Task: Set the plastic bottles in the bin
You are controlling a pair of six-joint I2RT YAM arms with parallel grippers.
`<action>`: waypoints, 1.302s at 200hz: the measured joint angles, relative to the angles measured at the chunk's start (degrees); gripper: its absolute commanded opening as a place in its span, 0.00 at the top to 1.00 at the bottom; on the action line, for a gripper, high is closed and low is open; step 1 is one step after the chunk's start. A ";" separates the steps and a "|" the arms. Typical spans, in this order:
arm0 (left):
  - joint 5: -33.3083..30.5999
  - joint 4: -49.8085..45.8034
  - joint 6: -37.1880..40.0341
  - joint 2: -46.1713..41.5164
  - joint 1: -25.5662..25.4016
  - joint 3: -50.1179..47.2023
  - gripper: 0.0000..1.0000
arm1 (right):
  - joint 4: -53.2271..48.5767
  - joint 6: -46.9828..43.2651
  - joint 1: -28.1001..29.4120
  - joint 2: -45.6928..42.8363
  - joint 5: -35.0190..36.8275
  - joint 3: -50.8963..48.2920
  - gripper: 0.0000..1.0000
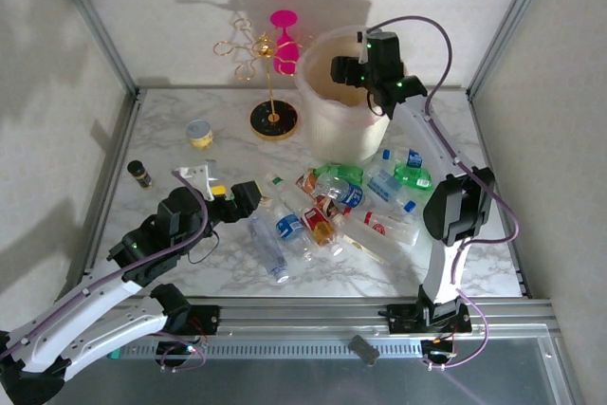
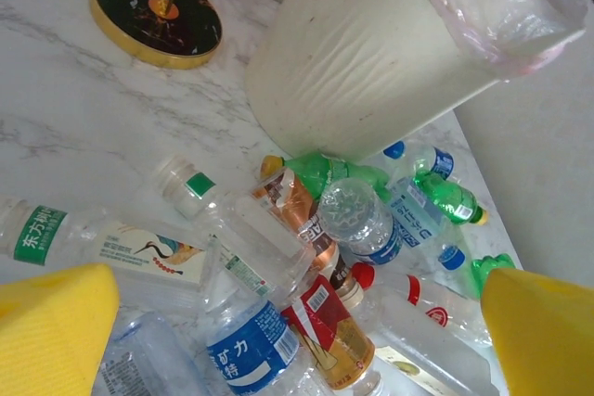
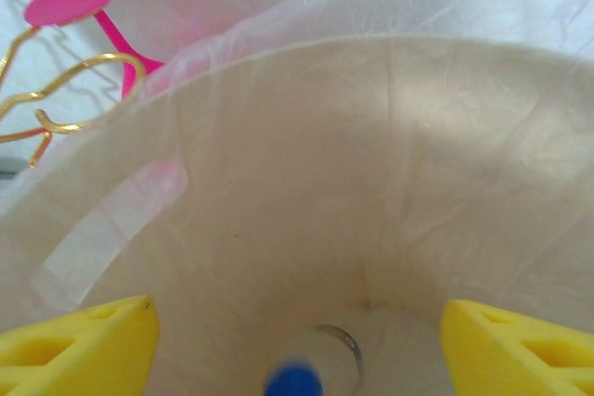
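The bin [image 1: 334, 139] is seen toward the far side of the table [image 1: 166, 154], lined with a thin plastic bag [image 2: 501, 6]. The right gripper [image 1: 349, 75] is held over the bin's mouth. In its wrist view the fingers [image 3: 74, 340] are spread wide with nothing pinched between them. Below them, deep inside the bin, a blurred bottle with a blue cap [image 3: 299, 376] can be made out, though whether it is lying on the bottom cannot be told. The other bottles [image 1: 332, 206] are heaped on the table just in front of the bin, and a green one [image 2: 325, 173] is lying right at its foot. The left gripper [image 1: 245, 196] is poised at the heap's left end, in front of the bin and to its left. Its fingers [image 2: 46, 331] are likewise parted and clamped on nothing, and a blue-labelled bottle [image 2: 246, 350] and a red-and-gold one [image 2: 327, 331] are framed between them. Just left of the bin a gold wire stand [image 1: 274, 119] on a black disc is set, with a pink glass [image 1: 285, 52] hung upside down on it. Farther left of the bin a small cup [image 1: 198, 132] and a dark vial [image 1: 139, 173] are standing, well apart from the heap.
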 measured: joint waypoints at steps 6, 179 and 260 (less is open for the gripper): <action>-0.33 -0.22 -0.15 0.02 0.00 0.00 0.00 | -0.02 -0.15 0.00 -0.66 -0.02 0.00 0.21; -16.17 -12.00 -5.60 -7.43 0.00 3.61 0.01 | -5.05 -1.31 35.85 -36.24 7.80 -39.65 0.35; -8.74 -13.38 -13.22 -4.55 0.00 -6.19 0.01 | -6.64 10.34 38.38 -48.09 10.62 -59.80 0.35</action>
